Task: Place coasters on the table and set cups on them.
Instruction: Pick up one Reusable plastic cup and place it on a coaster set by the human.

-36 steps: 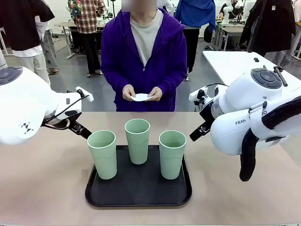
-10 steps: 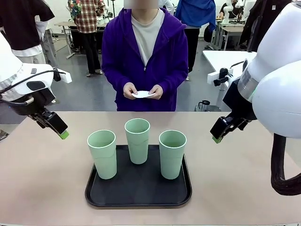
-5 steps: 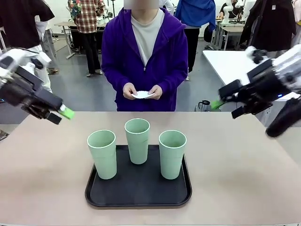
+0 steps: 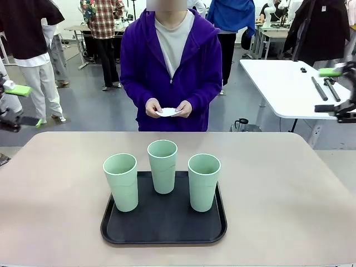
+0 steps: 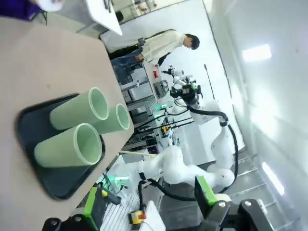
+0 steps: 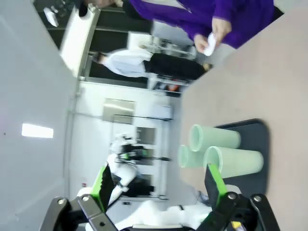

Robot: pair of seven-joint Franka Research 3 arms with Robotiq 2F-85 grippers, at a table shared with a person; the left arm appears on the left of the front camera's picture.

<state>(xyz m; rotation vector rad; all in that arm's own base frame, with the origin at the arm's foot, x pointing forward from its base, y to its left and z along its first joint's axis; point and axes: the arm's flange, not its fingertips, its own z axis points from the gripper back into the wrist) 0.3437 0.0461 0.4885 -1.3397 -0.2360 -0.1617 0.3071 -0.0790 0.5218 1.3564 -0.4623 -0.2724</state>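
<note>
Wide beige table [image 4: 278,183] in front, and the black tray [image 4: 165,225] sits at its middle near the robot's edge. All three mint-green tumblers stand upright on that tray: left cup [image 4: 121,182] and right cup [image 4: 203,182] about halfway along the tray's left and right sides, middle cup [image 4: 162,167] at its far edge between them. None is touching another. Beyond the tray, past the table's far edge, the person in the purple hoodie holds the white paper coasters [image 4: 168,113] between both hands [image 4: 152,108]; how many I can't tell. The left gripper [image 5: 147,202] is up off the tray's left side, green pads spread wide, nothing between them. The right gripper [image 6: 159,185] is off the tray's right side, fingers equally wide apart, holding nothing.
</note>
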